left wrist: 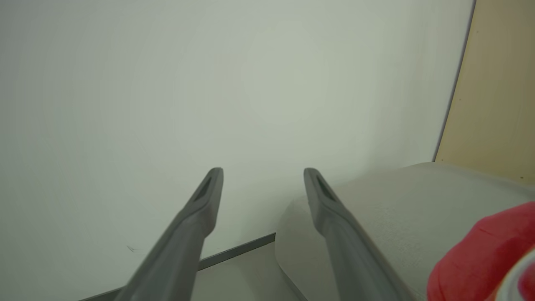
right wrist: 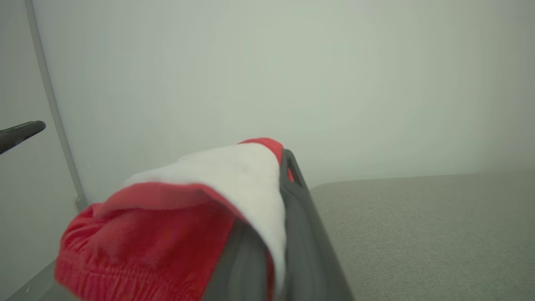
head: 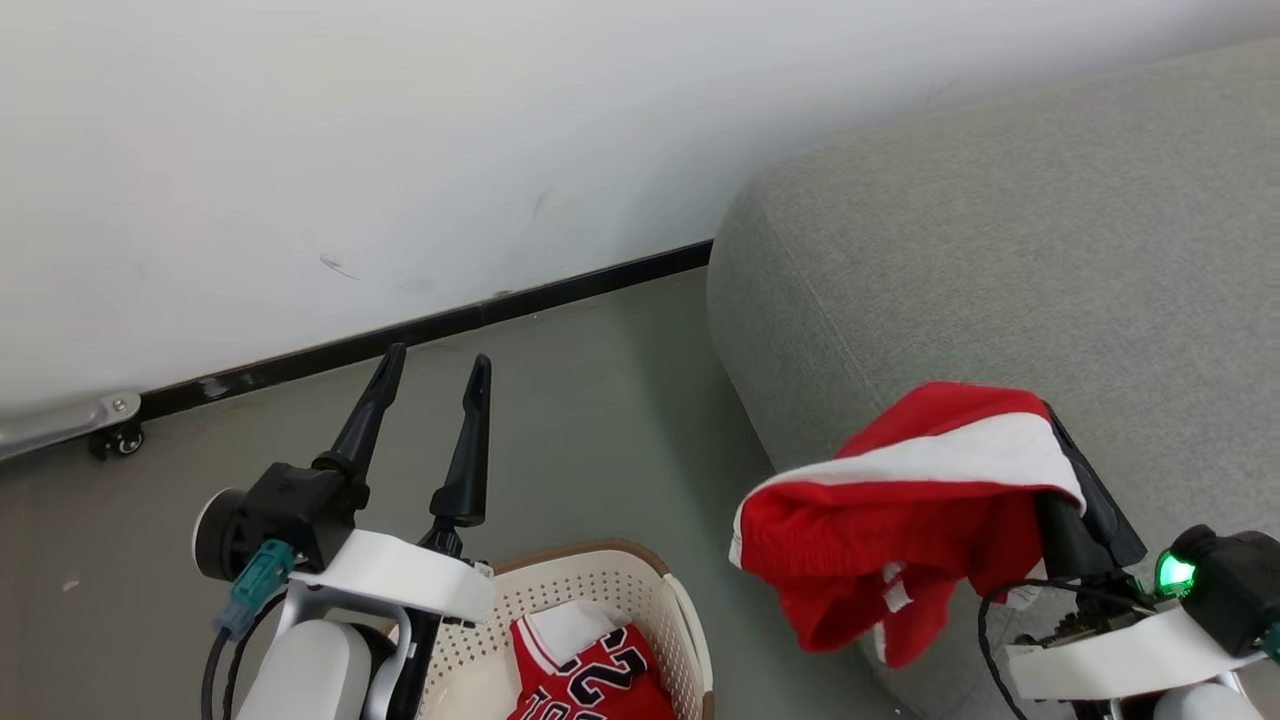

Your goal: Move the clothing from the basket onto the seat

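Note:
Red shorts with a white stripe hang from my right gripper, which is shut on them above the front edge of the grey sofa. In the right wrist view the shorts drape over the left finger and hide it. A red jersey with black numbers lies in the cream basket at the bottom of the head view. My left gripper stands open above the floor behind the basket, its fingers apart and holding nothing.
A white wall with a black skirting strip runs behind the grey floor. A small metal bracket with a caster sits at the far left. The sofa rises right of the basket; a tan panel stands beyond it.

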Motion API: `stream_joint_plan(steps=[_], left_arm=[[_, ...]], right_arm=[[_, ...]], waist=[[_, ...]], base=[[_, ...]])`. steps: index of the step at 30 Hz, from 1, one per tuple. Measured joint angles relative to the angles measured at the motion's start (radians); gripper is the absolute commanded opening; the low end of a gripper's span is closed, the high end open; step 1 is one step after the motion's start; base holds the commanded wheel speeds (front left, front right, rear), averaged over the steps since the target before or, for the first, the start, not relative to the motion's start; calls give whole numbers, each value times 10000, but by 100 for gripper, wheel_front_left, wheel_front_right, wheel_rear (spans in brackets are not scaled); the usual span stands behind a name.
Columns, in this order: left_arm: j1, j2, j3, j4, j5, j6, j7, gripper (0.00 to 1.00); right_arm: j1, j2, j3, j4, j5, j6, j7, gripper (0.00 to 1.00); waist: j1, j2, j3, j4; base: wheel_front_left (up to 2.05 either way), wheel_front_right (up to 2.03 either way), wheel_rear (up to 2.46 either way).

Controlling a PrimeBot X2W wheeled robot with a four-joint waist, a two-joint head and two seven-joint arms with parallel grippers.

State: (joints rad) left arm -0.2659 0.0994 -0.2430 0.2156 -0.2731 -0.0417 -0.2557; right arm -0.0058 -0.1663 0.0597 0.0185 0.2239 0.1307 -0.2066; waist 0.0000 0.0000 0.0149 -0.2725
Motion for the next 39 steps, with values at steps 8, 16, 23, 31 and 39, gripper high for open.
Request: stream_joint_plan(steps=[8,16,23,31,39], left_arm=[[148,-119,2,-46,15,-35,0,100],[379,-140,217,-198,48,-33,0,100],[644,-132,466,-468,188,12,0,100],[838,-105,719,-1127,464,244,0,100],[1180,-15,984,-1710,589,376,0,100]], right_arm=[[579,263,-199,-391,-253,0,221,0],[767,339,-244,-640,-573,0,410,0],[819,316,-138,-838,-675,0,614,0],[-656,205,-700,-905,272,0,838,0],[-2615,-268,-1465,-660,903,0,1411,0]], waist=[[0,1,-121,-600],[0,0,-190,-1188],[0,0,-164,-1578],[0,0,160,-1583],[0,0,514,-1400]], base=[[0,0,0],[0,0,0],[0,0,0],[0,0,0],[0,0,0]])
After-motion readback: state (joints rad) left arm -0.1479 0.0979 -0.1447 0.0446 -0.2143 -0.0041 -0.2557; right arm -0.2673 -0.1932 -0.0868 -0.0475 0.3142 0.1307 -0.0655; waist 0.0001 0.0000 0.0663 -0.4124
